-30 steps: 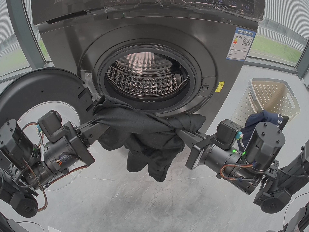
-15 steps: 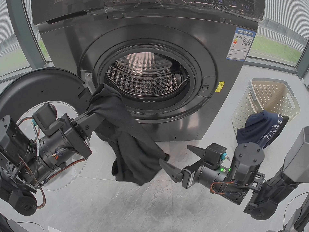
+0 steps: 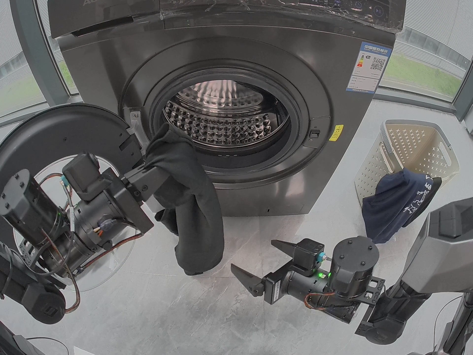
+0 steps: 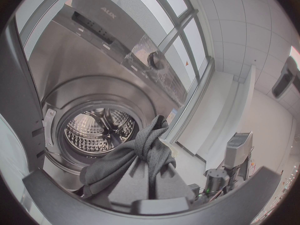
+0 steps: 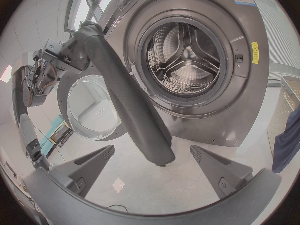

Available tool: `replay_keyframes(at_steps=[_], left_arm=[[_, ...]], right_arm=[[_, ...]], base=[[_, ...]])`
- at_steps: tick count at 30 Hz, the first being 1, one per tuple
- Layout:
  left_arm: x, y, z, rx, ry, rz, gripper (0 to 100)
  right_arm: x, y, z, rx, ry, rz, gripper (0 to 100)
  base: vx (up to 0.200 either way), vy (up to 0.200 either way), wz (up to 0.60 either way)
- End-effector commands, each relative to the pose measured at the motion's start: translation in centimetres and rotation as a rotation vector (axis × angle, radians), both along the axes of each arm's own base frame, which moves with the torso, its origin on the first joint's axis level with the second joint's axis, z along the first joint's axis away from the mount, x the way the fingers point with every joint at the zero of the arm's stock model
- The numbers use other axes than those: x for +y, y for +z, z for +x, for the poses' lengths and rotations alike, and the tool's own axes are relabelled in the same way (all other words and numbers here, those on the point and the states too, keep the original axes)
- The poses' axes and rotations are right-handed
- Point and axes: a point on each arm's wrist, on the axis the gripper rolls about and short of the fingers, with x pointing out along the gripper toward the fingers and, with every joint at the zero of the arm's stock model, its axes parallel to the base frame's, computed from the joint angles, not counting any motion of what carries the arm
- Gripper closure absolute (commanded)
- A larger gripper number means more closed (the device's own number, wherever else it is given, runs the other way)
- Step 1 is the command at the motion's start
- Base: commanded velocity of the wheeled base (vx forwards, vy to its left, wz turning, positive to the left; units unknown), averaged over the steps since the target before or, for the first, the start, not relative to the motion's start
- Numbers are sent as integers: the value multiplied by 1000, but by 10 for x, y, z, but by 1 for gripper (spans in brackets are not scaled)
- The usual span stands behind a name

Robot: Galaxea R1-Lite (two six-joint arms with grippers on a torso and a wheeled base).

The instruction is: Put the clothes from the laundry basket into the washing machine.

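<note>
We see the grey front-loading washing machine [image 3: 231, 50], its steel drum [image 3: 224, 119] seemingly empty; 1 navy garment [image 3: 396, 203] drapes over the cream perforated laundry basket [image 3: 421, 146]. Left gripper [image 3: 152, 176], beside the drum, clamps a hanging charcoal garment [image 3: 194, 213]; right gripper [image 3: 253, 255] hangs low, jaws spread.

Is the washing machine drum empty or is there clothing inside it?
Empty: bare metal all through the drum; the dark garment hangs outside from the left claw.

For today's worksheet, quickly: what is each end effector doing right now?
Left end effector: closed on the dark garment.
Right end effector: open, holding nothing.
</note>
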Motion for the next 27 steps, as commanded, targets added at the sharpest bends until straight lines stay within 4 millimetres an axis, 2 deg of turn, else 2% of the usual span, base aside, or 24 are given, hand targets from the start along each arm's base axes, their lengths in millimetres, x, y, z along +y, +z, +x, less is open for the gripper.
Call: replay_keyframes(at_steps=[1,4,6,11,16,19,23,27], left_arm=[[-8,-25,17,53,19,78,100],[-9,-21,17,28,31,76,100],[-12,-9,17,-12,31,48,100],[-14,10,23,-75,35,3,100],[-15,12,22,-81,35,-2,100],[-15,19,24,-105,54,-25,100],[-15,19,24,-95,77,-31,100],[-15,17,24,-77,86,-27,100]], right_arm=[[14,-16,-11,31,48,-14,0],[23,-14,-18,20,74,20,0],[28,-10,-20,3,88,41,0],[43,2,-14,-41,111,85,0],[56,1,-11,-56,127,104,0],[68,0,-4,-75,131,117,0],[79,-2,4,-74,137,111,0],[96,-7,20,-87,128,127,0]], base=[[0,0,0],[0,0,0],[0,0,0],[0,0,0],[0,0,0],[0,0,0],[0,0,0],[0,0,0]])
